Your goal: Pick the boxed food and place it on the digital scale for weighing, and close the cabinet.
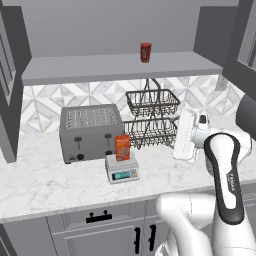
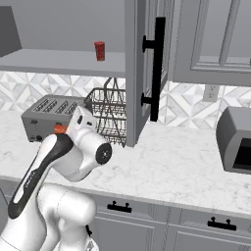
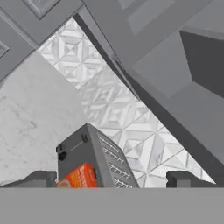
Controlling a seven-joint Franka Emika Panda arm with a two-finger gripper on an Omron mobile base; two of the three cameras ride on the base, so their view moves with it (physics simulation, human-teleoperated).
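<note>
The orange-red boxed food (image 1: 122, 147) stands upright on the small digital scale (image 1: 123, 170), just in front of the grey toaster (image 1: 90, 132). In the hand view, my gripper (image 3: 111, 180) is open with nothing between its fingers, and the boxed food (image 3: 81, 176) shows low between the tips, some way off. My white hand (image 1: 186, 135) hovers to the right of the scale, beside the wire rack. The cabinet (image 1: 120, 67) above stands open. Its right door (image 2: 142, 73), with a black bar handle (image 2: 158, 68), juts out over the counter.
A red can (image 1: 145, 52) sits on the cabinet shelf. A two-tier wire basket rack (image 1: 152, 117) stands behind my hand. Another grey appliance (image 2: 236, 139) sits at the counter's right end. Base cabinets with black handles (image 1: 98, 217) run along below the marble counter (image 1: 50, 185).
</note>
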